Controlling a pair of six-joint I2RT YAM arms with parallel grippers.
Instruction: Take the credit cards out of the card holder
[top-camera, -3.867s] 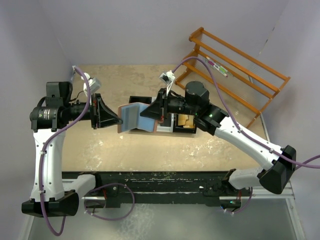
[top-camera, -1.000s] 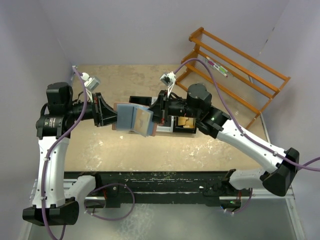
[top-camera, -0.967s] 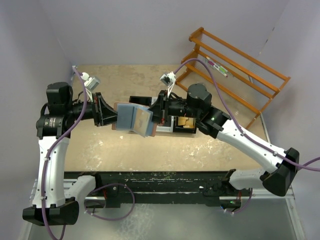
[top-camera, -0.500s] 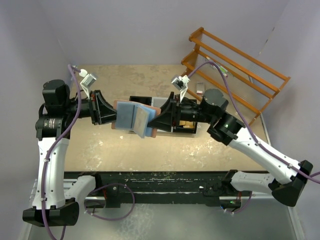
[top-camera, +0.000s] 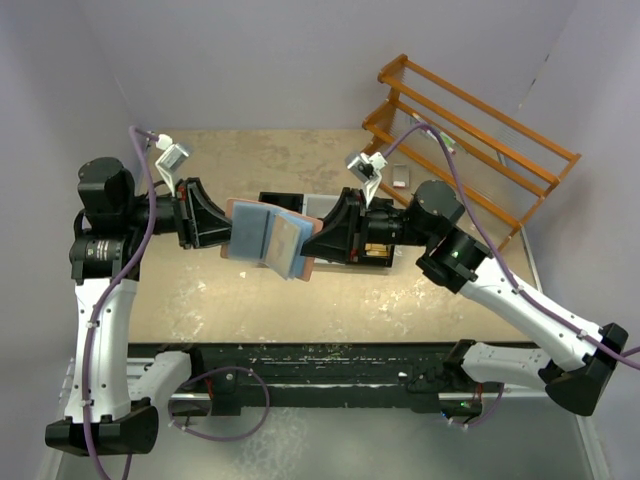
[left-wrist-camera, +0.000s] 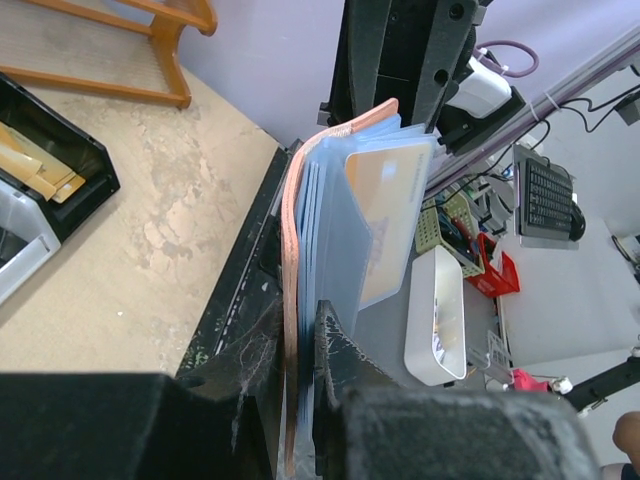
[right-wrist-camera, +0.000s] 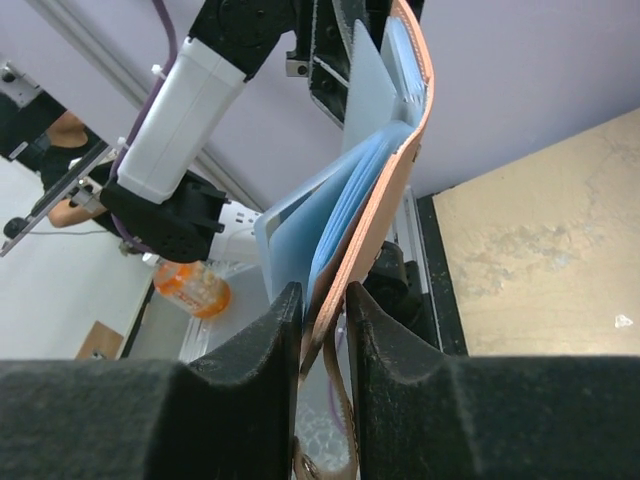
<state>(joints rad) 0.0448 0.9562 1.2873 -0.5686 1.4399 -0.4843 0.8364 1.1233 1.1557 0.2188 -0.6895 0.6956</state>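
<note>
The card holder (top-camera: 262, 236), reddish-brown with a light blue lining, hangs open in the air between both grippers. My left gripper (top-camera: 226, 228) is shut on its left edge. My right gripper (top-camera: 318, 240) is part open around its right edge. A pale, yellowish card (top-camera: 291, 241) sits in a clear sleeve on its right half. In the left wrist view the gripper (left-wrist-camera: 300, 345) clamps the brown cover (left-wrist-camera: 291, 250), with the sleeved card (left-wrist-camera: 385, 215) beside it. In the right wrist view the gripper's fingers stand loosely either side of the cover (right-wrist-camera: 395, 180). A small pale card (top-camera: 400, 177) lies by the rack.
A black tray (top-camera: 372, 258) with tan-yellow paper pieces sits on the table under my right wrist; it also shows in the left wrist view (left-wrist-camera: 55, 170). An orange wooden rack (top-camera: 470, 130) stands at the back right. Purple walls close in the left and back.
My right arm has drawn back to the right and now has its fingers part open around the wallet's right edge. The wallet is spread wider and the small pale card by the rack is uncovered.
</note>
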